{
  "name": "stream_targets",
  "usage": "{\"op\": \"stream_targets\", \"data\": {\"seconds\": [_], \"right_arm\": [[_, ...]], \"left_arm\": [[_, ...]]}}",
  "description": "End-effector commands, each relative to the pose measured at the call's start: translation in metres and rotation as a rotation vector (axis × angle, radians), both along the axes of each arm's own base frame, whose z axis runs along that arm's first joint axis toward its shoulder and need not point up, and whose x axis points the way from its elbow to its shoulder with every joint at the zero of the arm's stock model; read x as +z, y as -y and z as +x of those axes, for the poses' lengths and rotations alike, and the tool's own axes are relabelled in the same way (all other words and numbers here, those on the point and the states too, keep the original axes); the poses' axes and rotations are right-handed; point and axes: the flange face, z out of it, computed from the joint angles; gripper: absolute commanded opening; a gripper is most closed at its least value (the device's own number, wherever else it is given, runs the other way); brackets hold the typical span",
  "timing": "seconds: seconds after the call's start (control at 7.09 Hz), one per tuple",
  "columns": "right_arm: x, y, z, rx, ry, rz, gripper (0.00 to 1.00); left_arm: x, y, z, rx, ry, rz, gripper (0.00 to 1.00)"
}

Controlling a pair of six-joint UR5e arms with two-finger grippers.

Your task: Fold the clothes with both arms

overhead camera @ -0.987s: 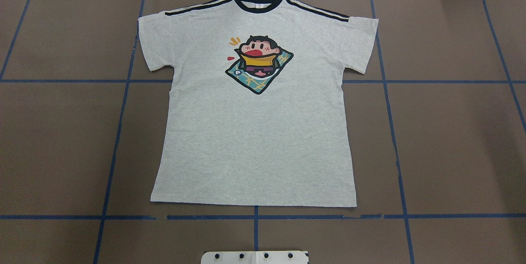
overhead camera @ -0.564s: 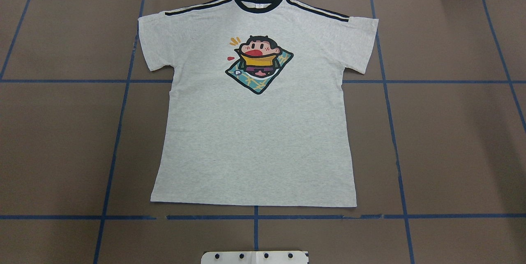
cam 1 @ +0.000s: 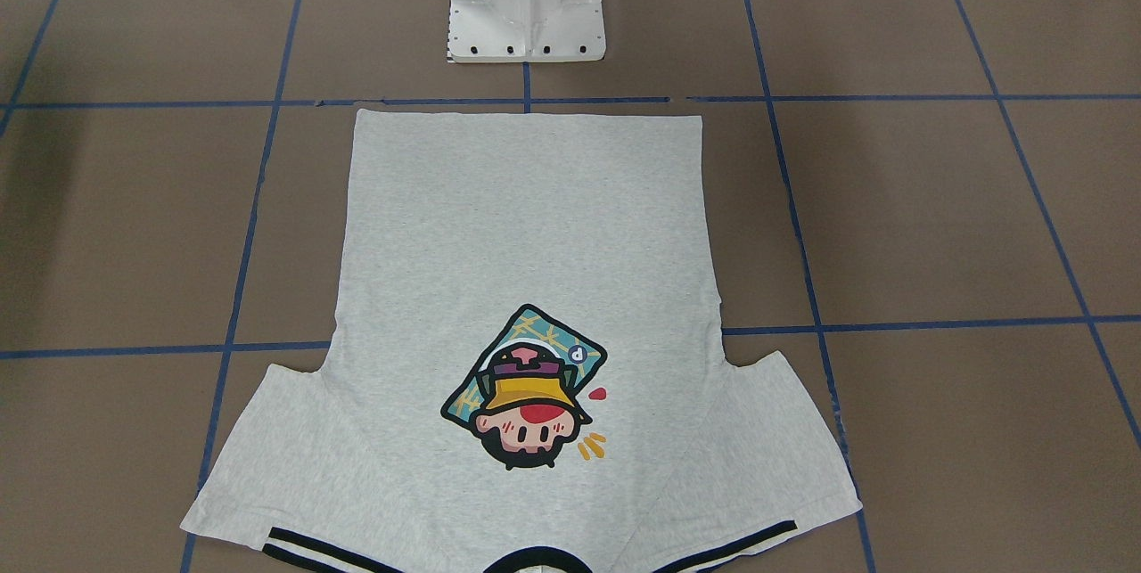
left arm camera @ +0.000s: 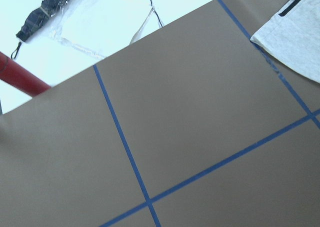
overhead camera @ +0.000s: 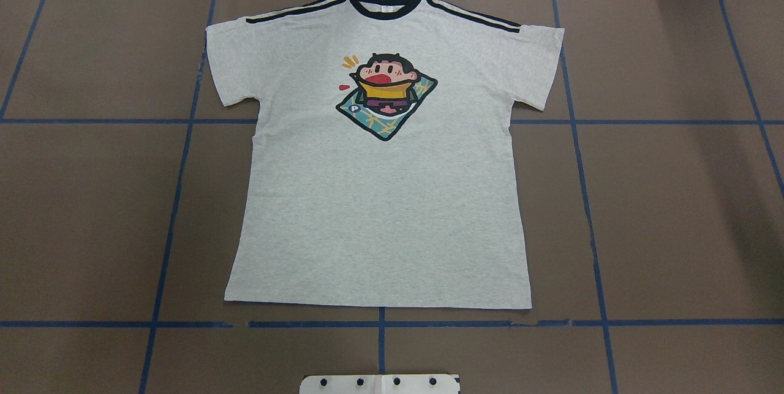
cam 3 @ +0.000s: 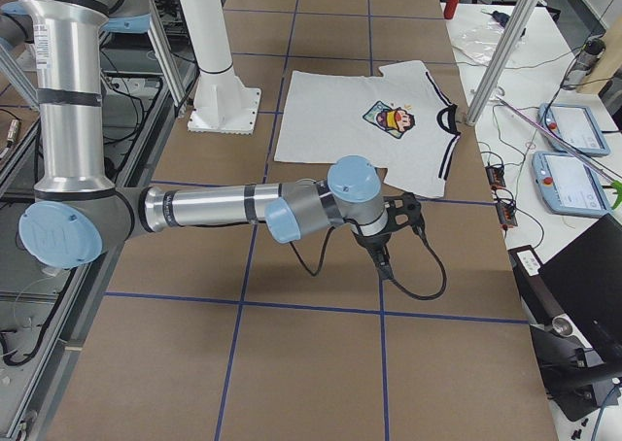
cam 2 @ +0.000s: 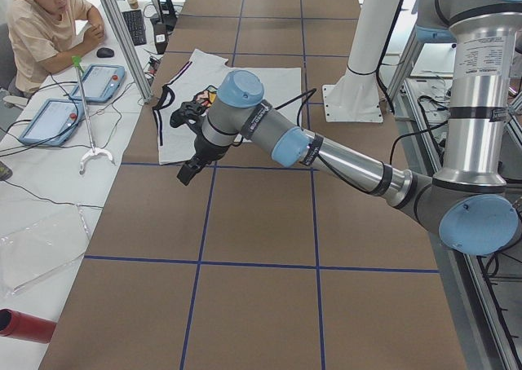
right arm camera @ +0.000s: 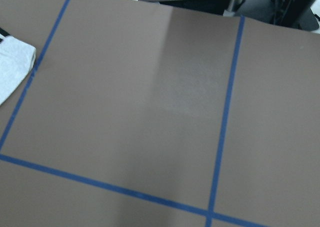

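one t-shirt (overhead camera: 380, 210) flat, collar (overhead camera: 384, 7) away from pedestal (overhead camera: 380, 384)

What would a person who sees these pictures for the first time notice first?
A grey T-shirt lies flat, front up, in the middle of the brown table, with a colourful cartoon print on its chest. The left arm and the right arm stretch over bare table at either side of it.

Light heather-grey T-shirt (overhead camera: 380, 216), black collar trim, cartoon print up: flat, unfolded on brown counter (overhead camera: 674, 198). Silver-grey left arm (cam 2: 326, 154), right arm (cam 3: 214, 208): outstretched high, flanking shirt.
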Motion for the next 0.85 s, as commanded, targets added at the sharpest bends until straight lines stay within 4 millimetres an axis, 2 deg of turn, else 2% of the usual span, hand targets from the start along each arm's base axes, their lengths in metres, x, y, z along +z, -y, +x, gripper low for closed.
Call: {"op": "stream_targets", "data": {"seconds": [0.0, 0.14, 0.28, 0.42, 0.56, 0.71], "right_arm": [[-0.061, 0.079, -0.083, 0.044, 0.126, -0.068, 1.00], [-0.097, 0.107, -0.127, 0.074, 0.185, -0.107, 1.00], [-0.100, 0.123, -0.171, 0.116, 0.212, -0.089, 1.00], [-0.119, 0.143, -0.227, 0.170, 0.270, -0.092, 0.99], [-0.125, 0.156, -0.289, 0.248, 0.269, -0.056, 0.99], [-0.097, 0.155, -0.322, 0.278, 0.309, -0.025, 0.99]], "left_arm": [[-0.004, 0.002, 0.003, 0.027, -0.035, 0.014, 1.00], [-0.005, 0.001, 0.003, 0.028, -0.034, 0.018, 1.00], [-0.006, 0.000, 0.003, 0.029, -0.035, 0.019, 1.00], [-0.007, 0.000, 0.003, 0.029, -0.035, 0.021, 1.00], [-0.007, 0.000, 0.003, 0.029, -0.035, 0.021, 1.00], [-0.007, 0.001, 0.003, 0.029, -0.035, 0.021, 1.00]]}}
